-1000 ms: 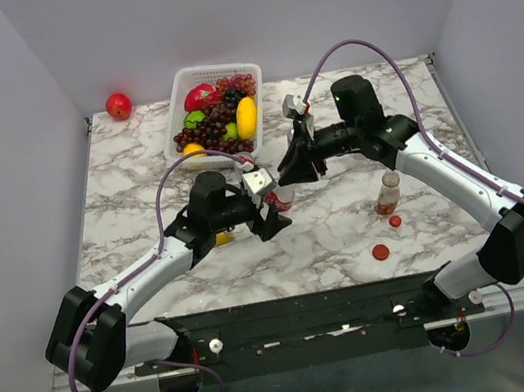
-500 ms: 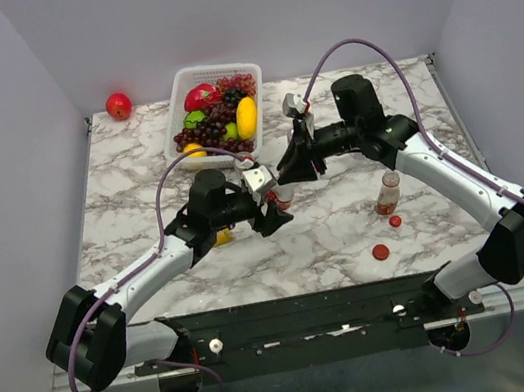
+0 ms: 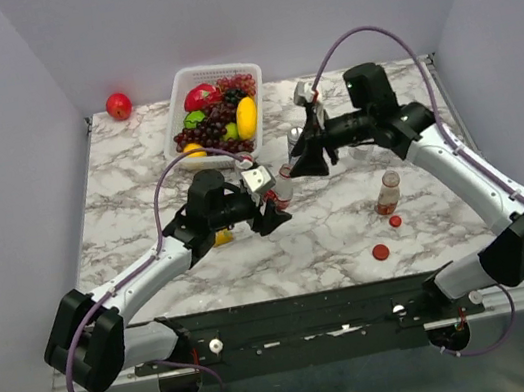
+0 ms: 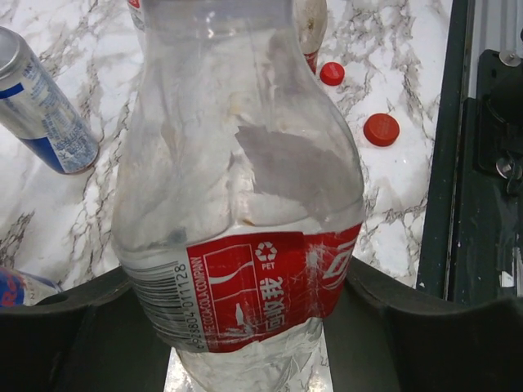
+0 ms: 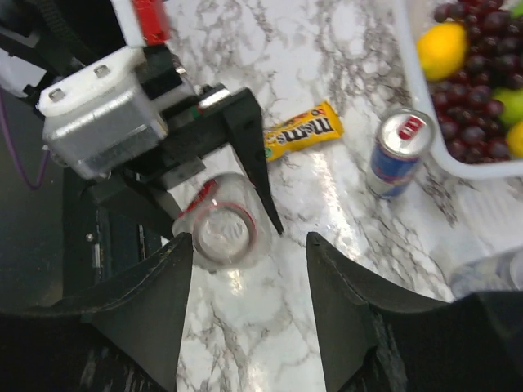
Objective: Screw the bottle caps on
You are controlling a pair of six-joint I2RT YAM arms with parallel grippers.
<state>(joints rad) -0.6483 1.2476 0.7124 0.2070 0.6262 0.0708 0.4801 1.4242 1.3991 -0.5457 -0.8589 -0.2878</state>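
My left gripper [image 3: 273,214] is shut on a short clear bottle with a red label [image 3: 282,189], holding it tilted above the table; the bottle fills the left wrist view [image 4: 237,204] between the gripper [image 4: 245,335] fingers. From above its top [image 5: 222,229] is a whitish-clear round with a red ring. My right gripper [image 3: 305,162] is open and empty, hovering above and just right of that bottle [image 5: 248,245]. A second red-label bottle [image 3: 387,192] stands at the right, with two red caps [image 3: 395,221] [image 3: 381,252] in front of it. A silver-blue can [image 3: 294,136] stands behind.
A white basket [image 3: 219,65] of fruit stands at the back, a red apple [image 3: 118,106] at the back left. A silver-blue can [image 5: 398,151] and a yellow candy packet [image 5: 302,131] lie near the left gripper. The black base rail [image 3: 294,317] runs along the near edge.
My right gripper has let go of the bottle top and drawn back up and to the right, jaws open. My left gripper still holds the bottle in place.
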